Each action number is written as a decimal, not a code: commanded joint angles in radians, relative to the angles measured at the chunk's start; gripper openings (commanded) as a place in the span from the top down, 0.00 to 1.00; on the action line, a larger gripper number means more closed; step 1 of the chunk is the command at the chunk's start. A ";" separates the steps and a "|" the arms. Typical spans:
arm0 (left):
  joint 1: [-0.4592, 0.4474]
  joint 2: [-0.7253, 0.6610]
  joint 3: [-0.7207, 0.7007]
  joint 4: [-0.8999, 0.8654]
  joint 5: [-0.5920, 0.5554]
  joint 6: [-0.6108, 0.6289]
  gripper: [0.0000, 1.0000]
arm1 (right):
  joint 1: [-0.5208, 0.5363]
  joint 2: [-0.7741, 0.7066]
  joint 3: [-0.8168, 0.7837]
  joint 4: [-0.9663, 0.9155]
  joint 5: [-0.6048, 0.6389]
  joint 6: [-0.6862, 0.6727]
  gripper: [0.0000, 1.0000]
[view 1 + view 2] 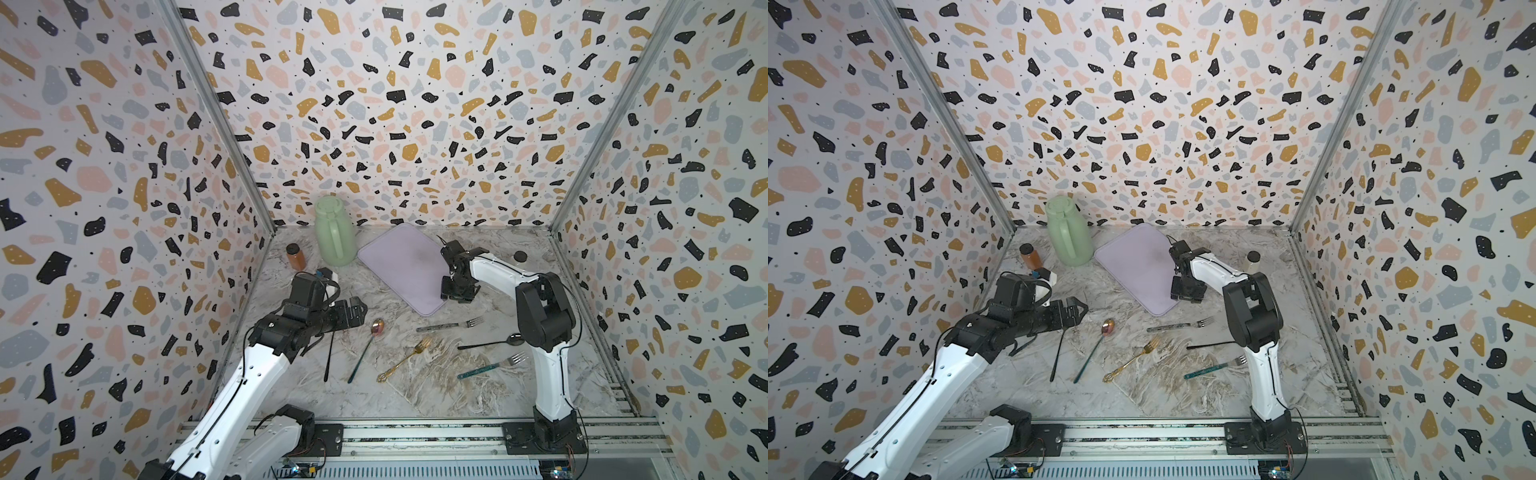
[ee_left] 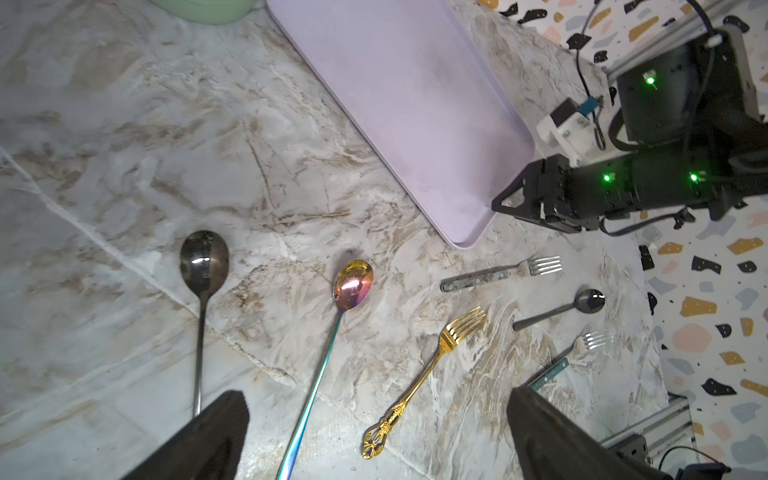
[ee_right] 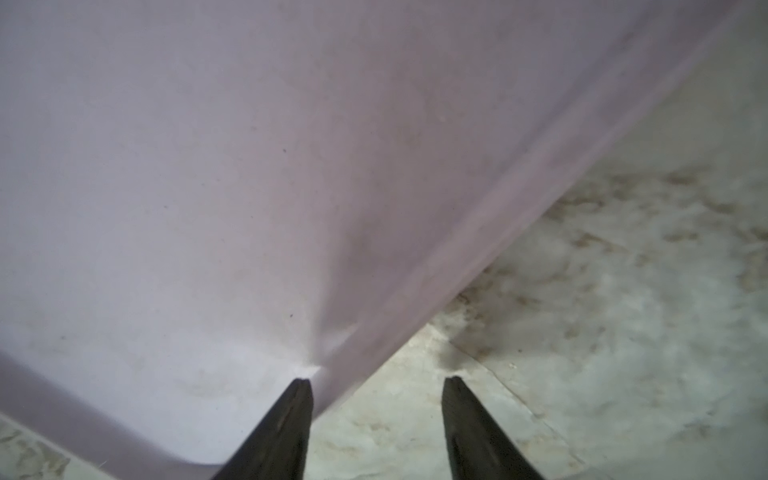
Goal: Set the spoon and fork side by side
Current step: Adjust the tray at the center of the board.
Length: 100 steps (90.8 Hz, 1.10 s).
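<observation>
In both top views the left claw (image 1: 359, 309) hangs wide open and empty above the marble-patterned desk (image 1: 415, 395), over the bowl end of a long black spoon (image 1: 329, 353) left of middle. Just right of that lies a long iridescent spoon (image 1: 365, 353) and, beside it but splayed at an angle, an ornate gold fork (image 1: 405, 359). Farther right lie a grey-handled steel fork (image 1: 451, 325), a short black spoon (image 1: 490, 343) and a teal-handled fork (image 1: 492, 365), one nearer than the next. The right claw (image 1: 1185, 294) is down at the near right corner of a flat lavender tray (image 1: 1133, 262), which is bare.

The left wrist view shows the left claw (image 2: 374, 395) with nothing between its spread fingers. The iridescent spoon and the gold fork are in front of it, bowl and tines pointing far, and neither is touched.

The right wrist view shows the right claw (image 3: 378, 379) astride the tray rim. One finger sits on the tray floor, the other on the desk outside, and the jaws stand part-way apart, not yet pinching.

No spoon or fork has been picked. The step in hand looks like taking hold of the tray, perhaps to reposition it for the setting. Next, the right claw needs to pinch the thin rim squarely. Then the left claw can drop onto a spoon handle, which lies flat and thin against the desk.
</observation>
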 commanded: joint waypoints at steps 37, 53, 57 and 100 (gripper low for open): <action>-0.228 0.079 0.003 0.113 -0.173 -0.042 0.01 | 0.008 0.018 0.029 -0.072 0.068 -0.050 0.72; -0.228 0.051 0.006 0.094 -0.182 -0.033 0.01 | -0.005 0.021 0.014 -0.072 0.058 -0.092 0.77; -0.228 0.043 0.004 0.087 -0.185 -0.029 0.00 | -0.010 0.019 0.009 -0.075 0.054 -0.103 0.78; -0.231 -0.055 -0.093 0.043 -0.081 -0.044 0.00 | -0.065 -0.020 -0.046 -0.073 0.076 -0.233 0.85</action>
